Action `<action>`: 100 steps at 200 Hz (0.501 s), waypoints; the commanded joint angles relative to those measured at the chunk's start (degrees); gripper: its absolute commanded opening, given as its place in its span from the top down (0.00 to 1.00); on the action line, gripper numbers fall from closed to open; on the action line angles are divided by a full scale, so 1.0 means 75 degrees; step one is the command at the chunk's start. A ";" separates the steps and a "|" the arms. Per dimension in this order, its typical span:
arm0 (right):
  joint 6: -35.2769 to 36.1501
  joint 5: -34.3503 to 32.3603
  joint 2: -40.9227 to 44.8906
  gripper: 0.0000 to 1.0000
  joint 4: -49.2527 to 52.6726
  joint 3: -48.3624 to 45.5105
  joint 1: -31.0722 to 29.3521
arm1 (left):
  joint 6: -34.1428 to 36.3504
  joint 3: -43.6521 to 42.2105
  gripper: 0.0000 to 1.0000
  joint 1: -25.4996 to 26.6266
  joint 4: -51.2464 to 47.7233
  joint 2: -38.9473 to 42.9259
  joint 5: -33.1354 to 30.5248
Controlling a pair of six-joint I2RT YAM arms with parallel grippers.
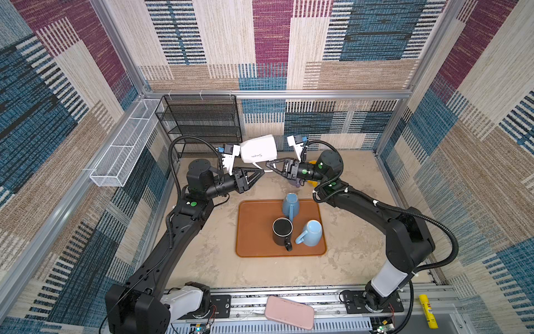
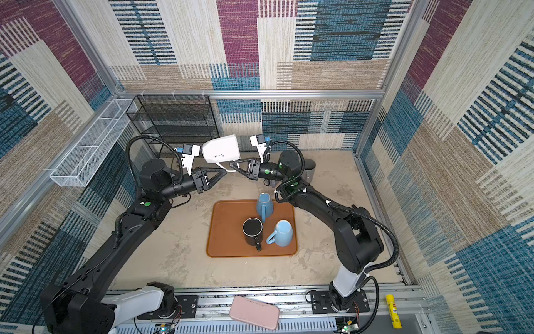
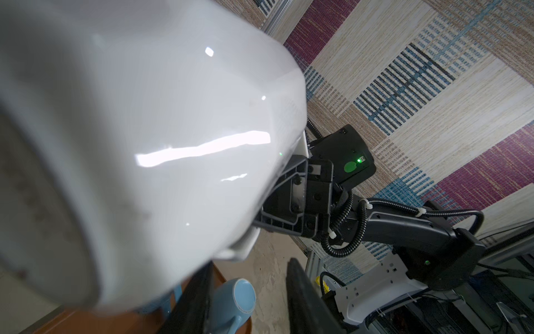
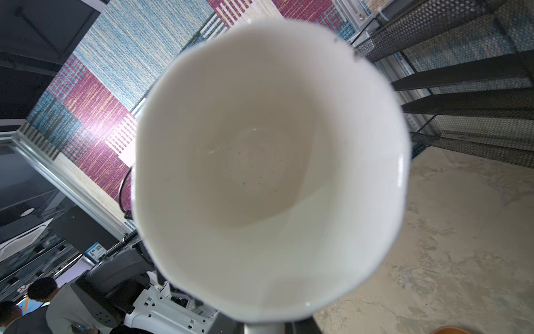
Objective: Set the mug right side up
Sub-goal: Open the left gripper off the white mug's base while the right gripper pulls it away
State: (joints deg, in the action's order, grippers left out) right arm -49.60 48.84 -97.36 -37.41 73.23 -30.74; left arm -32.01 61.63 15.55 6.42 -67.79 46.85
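Observation:
A white mug (image 1: 258,151) (image 2: 221,151) hangs in the air on its side above the back of the table, between the two arms. Its mouth (image 4: 271,173) faces the right wrist camera and its outer wall (image 3: 144,130) fills the left wrist view. My right gripper (image 1: 270,166) (image 2: 232,166) (image 4: 263,328) is shut on the mug's handle (image 1: 260,170), under the body. My left gripper (image 1: 258,175) (image 2: 221,176) (image 3: 254,300) sits just left of the handle, jaws apart, with only the table top, a blue mug and a tray's edge seen between its fingers (image 3: 306,297).
A brown tray (image 1: 248,248) below holds an upright black mug (image 1: 282,231), a tall blue mug (image 1: 290,206) and a tipped blue mug (image 1: 310,232). A black mesh rack (image 1: 202,121) and a white wire basket (image 1: 127,144) stand at the back left. A pink case (image 1: 289,312) lies on the front rail.

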 commanded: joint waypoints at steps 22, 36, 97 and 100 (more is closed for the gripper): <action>0.1023 -0.0825 0.0219 1.00 0.1082 0.0238 0.0021 | 0.0619 0.0187 0.61 0.0001 -0.0567 0.0085 -0.0227; 0.1301 -0.1152 0.0249 1.00 0.1561 0.0298 0.0021 | 0.0676 0.0226 0.61 0.0001 -0.0689 0.0074 -0.0270; 0.2255 -0.2820 0.0277 1.00 0.3387 0.0704 0.0021 | 0.0821 0.0278 0.60 0.0001 -0.0934 0.0088 -0.0374; 0.2294 -0.2910 0.0265 1.00 0.3475 0.0736 0.0021 | 0.0825 0.0279 0.60 -0.0005 -0.0937 0.0080 -0.0375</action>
State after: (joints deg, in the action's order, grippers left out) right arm -36.88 34.09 -95.88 -14.17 76.93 -30.68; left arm -28.21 63.11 15.53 0.36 -67.37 44.93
